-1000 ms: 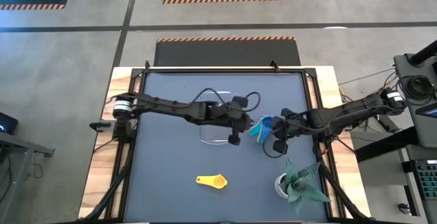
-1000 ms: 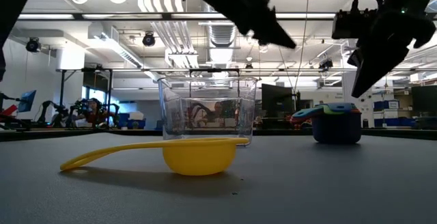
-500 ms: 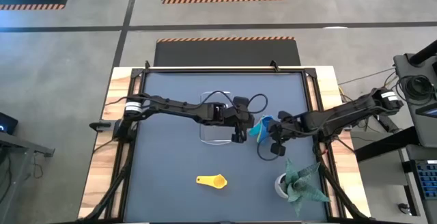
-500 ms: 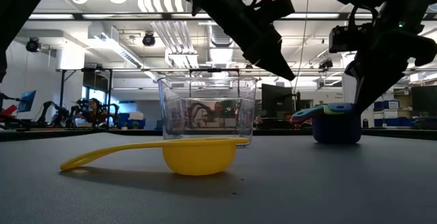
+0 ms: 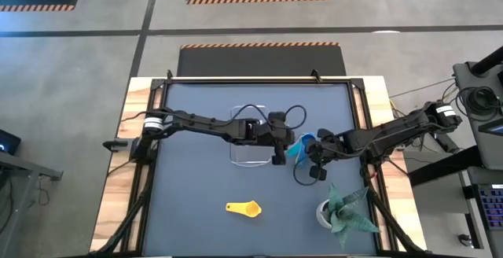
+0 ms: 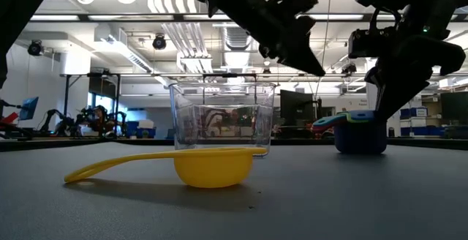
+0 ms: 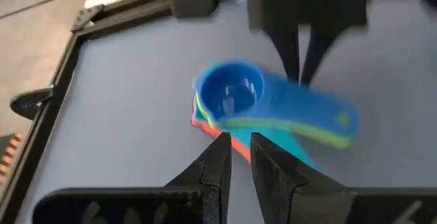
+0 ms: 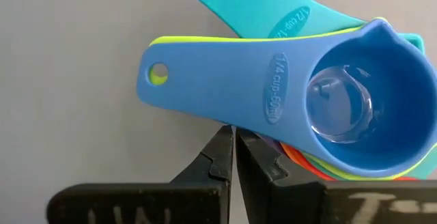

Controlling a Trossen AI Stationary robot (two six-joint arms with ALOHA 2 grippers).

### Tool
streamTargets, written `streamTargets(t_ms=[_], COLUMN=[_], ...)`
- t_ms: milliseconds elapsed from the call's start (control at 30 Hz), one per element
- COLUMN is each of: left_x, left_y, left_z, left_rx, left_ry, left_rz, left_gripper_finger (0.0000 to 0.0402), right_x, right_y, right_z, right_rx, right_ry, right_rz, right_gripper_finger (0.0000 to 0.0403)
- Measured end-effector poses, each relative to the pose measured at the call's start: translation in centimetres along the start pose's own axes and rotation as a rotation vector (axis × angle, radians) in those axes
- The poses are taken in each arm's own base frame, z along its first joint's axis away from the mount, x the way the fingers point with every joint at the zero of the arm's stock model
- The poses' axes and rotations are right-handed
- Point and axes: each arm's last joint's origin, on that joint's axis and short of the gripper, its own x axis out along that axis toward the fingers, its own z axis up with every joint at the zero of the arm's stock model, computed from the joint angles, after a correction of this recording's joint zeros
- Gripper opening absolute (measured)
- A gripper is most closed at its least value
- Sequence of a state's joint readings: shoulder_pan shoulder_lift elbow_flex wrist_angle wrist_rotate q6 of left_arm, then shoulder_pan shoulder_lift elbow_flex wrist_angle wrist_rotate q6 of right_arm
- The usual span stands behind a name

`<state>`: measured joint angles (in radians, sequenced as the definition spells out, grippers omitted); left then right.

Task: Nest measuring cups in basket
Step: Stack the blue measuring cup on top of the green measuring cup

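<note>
Measuring cups [image 5: 301,147] stacked between end effectors; basket [image 5: 250,141] seemingly empty.

Nested cups [image 5: 301,147] sit just right of basket [image 5: 250,157]; single cup [image 5: 245,208] in front; plant pot [image 5: 325,210] at front right.

Bright overhead lighting; motion-blurred left wrist view.
</note>
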<state>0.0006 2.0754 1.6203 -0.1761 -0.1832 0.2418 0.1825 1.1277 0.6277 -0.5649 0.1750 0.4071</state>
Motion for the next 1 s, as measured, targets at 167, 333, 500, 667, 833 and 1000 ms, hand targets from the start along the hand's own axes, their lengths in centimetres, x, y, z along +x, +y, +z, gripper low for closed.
streamTargets(t_ms=[167,333,500,667,833,1000], left_x=[-0.1,0.4,2.1,3.6,4.1,4.0], left_y=[-0.2,-1.0,-1.5,-1.5,-1.3,-1.1], left_z=[0.6,0.4,-0.3,-0.2,-0.2,0.0], left_rx=[-0.156,-0.234,-0.264,-0.230,-0.167,-0.163], left_ry=[-0.056,-0.053,-0.033,0.077,0.201,0.200], left_rz=[0.002,-0.013,-0.004,0.029,0.124,0.139], left_gripper_finger=[0.0038,0.0038,0.0038,0.0038,0.0038,0.0038], right_x=[0.0,0.0,0.0,0.0,0.2,0.3], right_y=[0.0,0.0,0.0,0.1,0.1,0.2], right_z=[0.0,0.0,0.1,0.2,0.1,0.3], right_rx=[0.000,-0.005,-0.010,-0.011,-0.013,-0.018], right_ry=[-0.003,-0.002,-0.008,-0.017,-0.007,-0.025], right_rz=[0.001,0.001,0.004,0.007,0.006,0.011], right_gripper_finger=[0.0009,0.0009,0.0009,0.0009,0.0009,0.0009])
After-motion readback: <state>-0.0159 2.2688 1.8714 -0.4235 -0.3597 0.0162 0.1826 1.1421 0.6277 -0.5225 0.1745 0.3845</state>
